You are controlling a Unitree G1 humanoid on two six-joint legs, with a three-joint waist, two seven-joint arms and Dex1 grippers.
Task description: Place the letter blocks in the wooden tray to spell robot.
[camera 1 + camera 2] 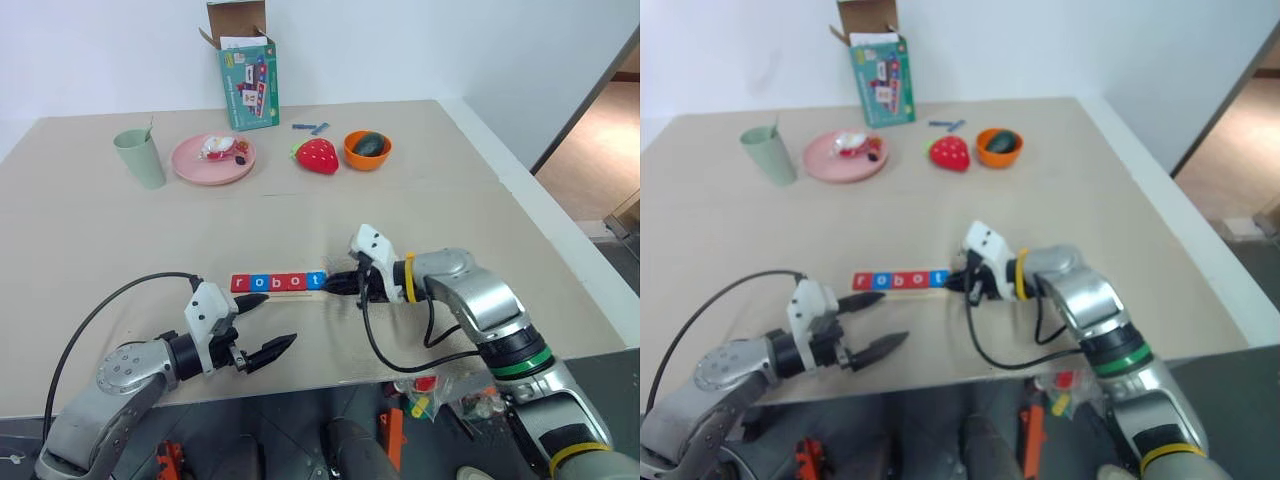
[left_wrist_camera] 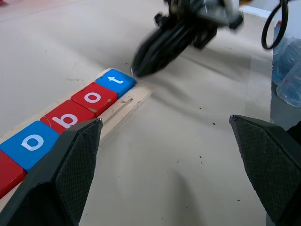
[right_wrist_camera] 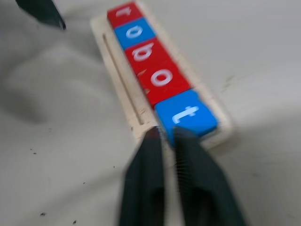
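Observation:
Five letter blocks (image 1: 278, 282) lie in a row in the wooden tray (image 2: 124, 106), reading r, o, b, o, t in red and blue. My right gripper (image 1: 330, 283) points at the tray's right end. In the right wrist view its fingertips (image 3: 151, 141) stand a narrow gap apart at the near edge of the blue t block (image 3: 188, 115), with nothing between them. My left gripper (image 1: 280, 320) hovers in front of the tray's left half, open wide and empty.
At the back of the table stand a green cup (image 1: 140, 158), a pink plate (image 1: 212, 165) with small items, a toy strawberry (image 1: 316, 156), an orange bowl (image 1: 367, 150), a green box (image 1: 248, 85) and thin blue sticks (image 1: 311, 127). The table's front edge runs just behind my grippers.

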